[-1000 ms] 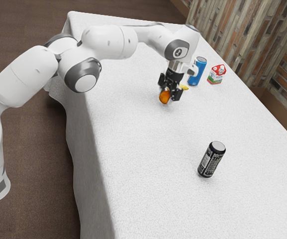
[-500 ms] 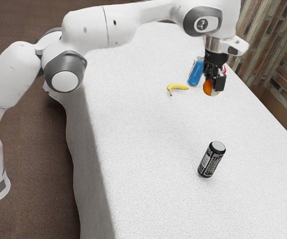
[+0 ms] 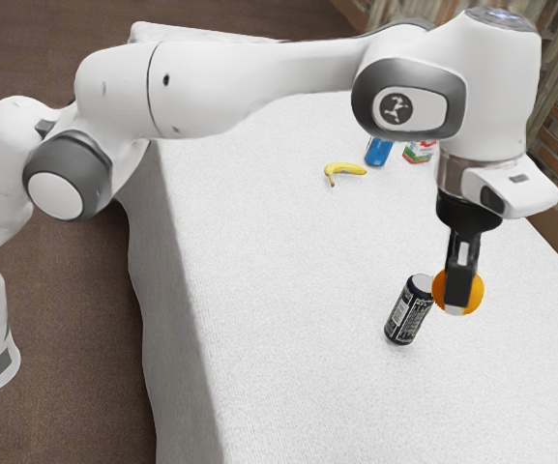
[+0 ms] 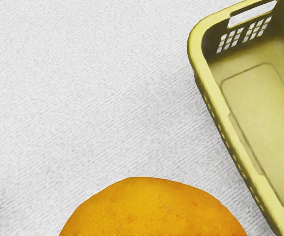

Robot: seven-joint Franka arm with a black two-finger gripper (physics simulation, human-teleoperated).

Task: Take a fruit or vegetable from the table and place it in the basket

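With the tool point(image 3: 459, 293) pinching the orange point(image 3: 477, 292) above the counter point(image 3: 288, 309), lower right of the exterior frame, carry it sideways, high enough to clear the basket point(image 4: 196, 44)'s rim, and best let go low over the basket's middle.

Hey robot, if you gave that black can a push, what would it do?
The black can stands upright and is taller than it is wide, so a push near its top would probably tip it over. Its sides look round, so once down it might roll. I can't see whether it's full, so it could be light or heavy.
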